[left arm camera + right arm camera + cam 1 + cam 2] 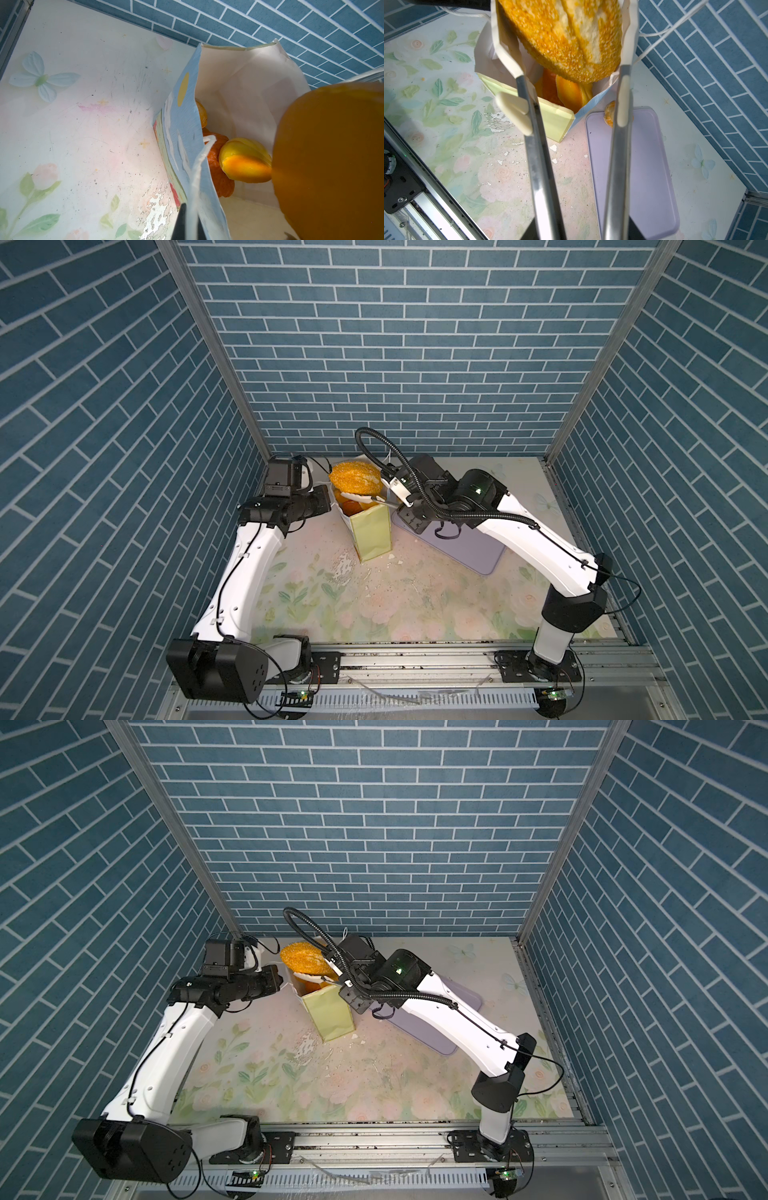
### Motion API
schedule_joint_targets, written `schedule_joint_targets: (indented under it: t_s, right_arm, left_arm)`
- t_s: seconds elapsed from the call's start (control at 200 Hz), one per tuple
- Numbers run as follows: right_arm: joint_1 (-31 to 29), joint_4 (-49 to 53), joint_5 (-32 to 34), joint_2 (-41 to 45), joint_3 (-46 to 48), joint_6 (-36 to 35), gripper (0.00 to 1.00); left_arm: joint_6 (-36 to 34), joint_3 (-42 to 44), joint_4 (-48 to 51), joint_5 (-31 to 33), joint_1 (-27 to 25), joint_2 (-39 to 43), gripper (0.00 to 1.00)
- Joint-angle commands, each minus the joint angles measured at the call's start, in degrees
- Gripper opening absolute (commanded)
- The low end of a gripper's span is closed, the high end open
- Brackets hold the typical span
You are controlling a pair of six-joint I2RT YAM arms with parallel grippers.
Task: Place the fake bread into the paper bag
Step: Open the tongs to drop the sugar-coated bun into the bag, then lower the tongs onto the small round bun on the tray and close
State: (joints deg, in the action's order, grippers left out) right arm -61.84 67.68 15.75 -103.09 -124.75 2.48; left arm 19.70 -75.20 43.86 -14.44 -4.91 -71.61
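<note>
Floral tabletop [415, 605]: one paper bag [372, 537], three pastries [245, 160] inside, one seeded loaf [355, 477] atop. Left gripper [190, 228] pinched bag; right gripper [411, 514] clamped tongs [537, 145].

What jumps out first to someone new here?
The big seeded loaf perched at the mouth of the paper bag, between the tips of the right gripper, with other pastries already inside. Next, the left gripper pinching the bag's cord handle, and the lavender tray beside the bag.
</note>
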Motion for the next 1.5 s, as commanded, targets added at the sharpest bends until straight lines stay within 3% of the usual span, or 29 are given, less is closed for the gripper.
schedule_joint_targets:
  t_s: [0.0,0.23,0.605,0.855,1.22,1.495]
  right_arm:
    - [-0.09,-3.80,-0.37,1.73,-2.31,-1.07,0.44]
    - [-0.64,-5.04,-0.34,2.32,-3.11,-2.48,0.43]
    - [-0.44,-4.89,8.05,8.33,-2.56,-3.62,0.39]
    - [4.77,-1.92,11.94,12.66,-0.26,-1.51,0.39]
    - [19.41,-4.36,4.00,19.13,14.87,4.73,0.39]
    - [25.85,-10.55,-3.30,15.30,23.91,7.85,0.39]
  left_arm:
    - [-0.04,-1.10,-0.38,-0.11,-0.13,0.95,0.05]
    - [-0.13,-1.77,-0.07,0.02,-0.16,1.10,0.05]
    - [-0.28,-2.20,0.19,0.12,-0.19,1.30,0.05]
    - [-0.28,-2.23,0.08,0.05,-0.17,1.21,0.05]
    - [-0.26,-2.51,0.51,0.45,-0.19,1.00,0.05]
    - [-0.49,-3.30,1.56,1.08,-0.19,0.82,0.05]
